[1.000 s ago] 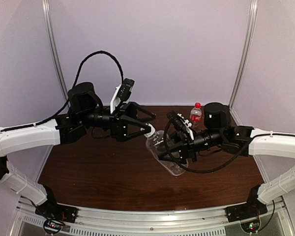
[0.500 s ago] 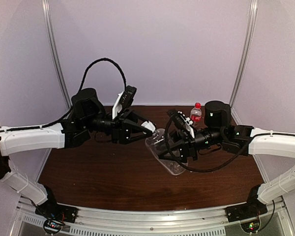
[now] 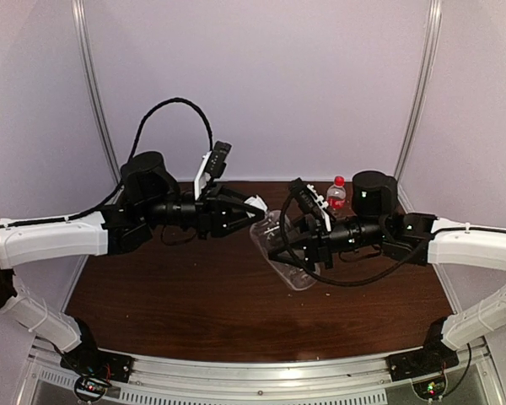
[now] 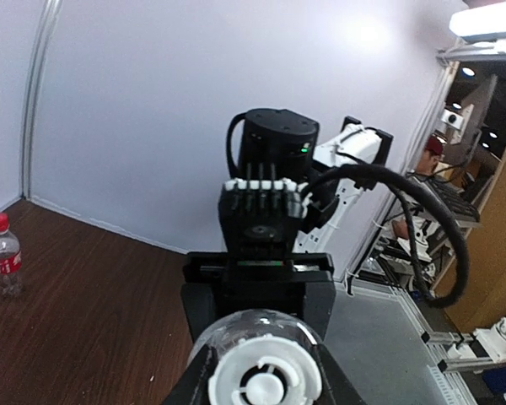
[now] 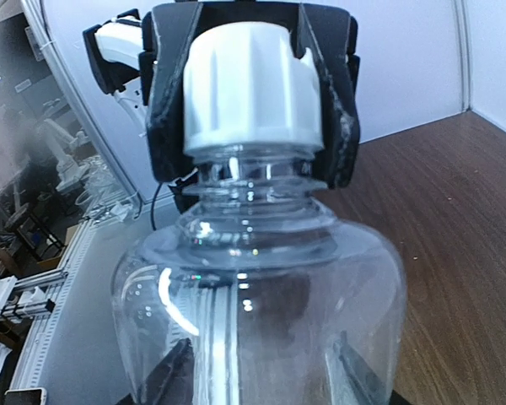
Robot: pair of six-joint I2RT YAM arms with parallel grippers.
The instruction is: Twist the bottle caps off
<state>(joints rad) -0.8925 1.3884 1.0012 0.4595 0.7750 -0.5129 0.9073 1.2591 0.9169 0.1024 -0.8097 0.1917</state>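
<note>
My right gripper (image 3: 288, 251) is shut on the body of the plain clear bottle (image 3: 278, 257) and holds it tilted above the table. In the right wrist view the bottle (image 5: 253, 295) fills the frame, with its white cap (image 5: 249, 84) at the top. My left gripper (image 3: 251, 206) is shut on that white cap (image 3: 256, 204), its black fingers (image 5: 164, 93) pressing both sides. From the left wrist the cap (image 4: 266, 371) faces the camera end-on. The red-labelled bottle (image 3: 336, 197) stands upright at the back right with its red cap (image 3: 339, 180) on.
The brown table (image 3: 169, 304) is walled by white panels at the back and sides. The red-labelled bottle (image 4: 3, 261) stands near the back corner. My right arm's wrist lies just to the right of the held bottle, and its cable loops across the bottle.
My left gripper has gone from wide open to shut on the white cap. Both arms have shifted only slightly.
</note>
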